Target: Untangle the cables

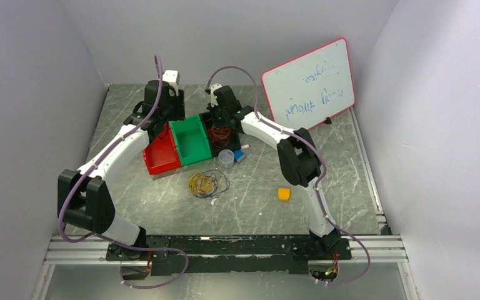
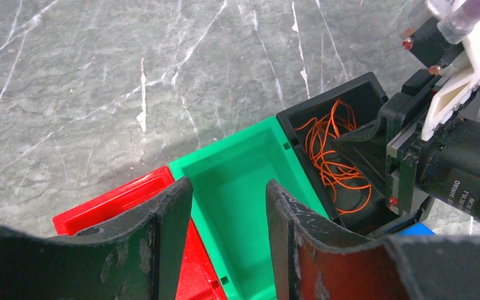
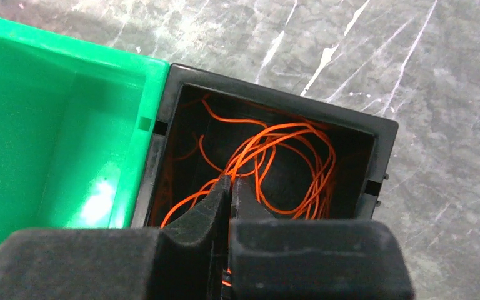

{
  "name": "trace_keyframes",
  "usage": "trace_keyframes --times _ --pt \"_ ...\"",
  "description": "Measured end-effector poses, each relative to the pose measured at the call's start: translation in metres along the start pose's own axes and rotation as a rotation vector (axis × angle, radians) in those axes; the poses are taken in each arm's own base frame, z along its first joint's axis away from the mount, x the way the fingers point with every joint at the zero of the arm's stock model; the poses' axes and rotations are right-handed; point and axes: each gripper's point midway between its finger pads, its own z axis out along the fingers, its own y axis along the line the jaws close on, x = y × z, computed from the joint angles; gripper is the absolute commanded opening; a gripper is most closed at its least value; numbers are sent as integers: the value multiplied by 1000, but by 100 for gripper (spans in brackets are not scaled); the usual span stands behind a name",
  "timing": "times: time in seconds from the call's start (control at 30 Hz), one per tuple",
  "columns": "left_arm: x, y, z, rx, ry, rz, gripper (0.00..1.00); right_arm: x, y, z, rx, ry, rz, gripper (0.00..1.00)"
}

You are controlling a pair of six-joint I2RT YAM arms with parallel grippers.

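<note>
The square black plastic bin (image 3: 275, 94) holds a thin orange cable (image 3: 275, 150) in loose loops that fan from the near wall toward the far corner, with no single long axis. The right gripper (image 3: 230, 184) reaches into this bin, pinched closed on an orange strand. A green plastic bin (image 3: 37, 125) touches the black one, and a red plastic bin (image 2: 100, 206) sits on its other side. Above these two the left gripper (image 2: 228, 187) hovers half open, holding nothing. The yellow and dark purple cables (image 1: 206, 183) lie in a roundish tangle on the grey marbled table (image 1: 256, 206) in front of the bins.

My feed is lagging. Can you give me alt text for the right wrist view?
The right gripper, jaws shut, reaches into a black bin and seems to pinch a strand of the loose orange cable coiled inside. An empty-looking green bin adjoins the black one on the left, both on a grey marbled table.
</note>
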Motion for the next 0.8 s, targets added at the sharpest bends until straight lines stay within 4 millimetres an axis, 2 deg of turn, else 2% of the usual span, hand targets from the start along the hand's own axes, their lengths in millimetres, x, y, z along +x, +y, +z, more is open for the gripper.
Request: trace_keyframes --times 0.3,0.53,0.67,0.73,0.8 --pt "0 0 0 -1 -1 0 52 24 2 5 -15 47 14 0" --pt "0 0 0 -1 0 0 52 47 2 18 -21 92 15 0" --pt "0 0 0 -1 0 0 52 54 2 21 -22 105 15 0" --pt "0 0 0 -1 0 0 52 54 2 21 -22 106 15 3" --pt "0 0 0 -1 0 0 52 54 2 21 -22 106 15 11"
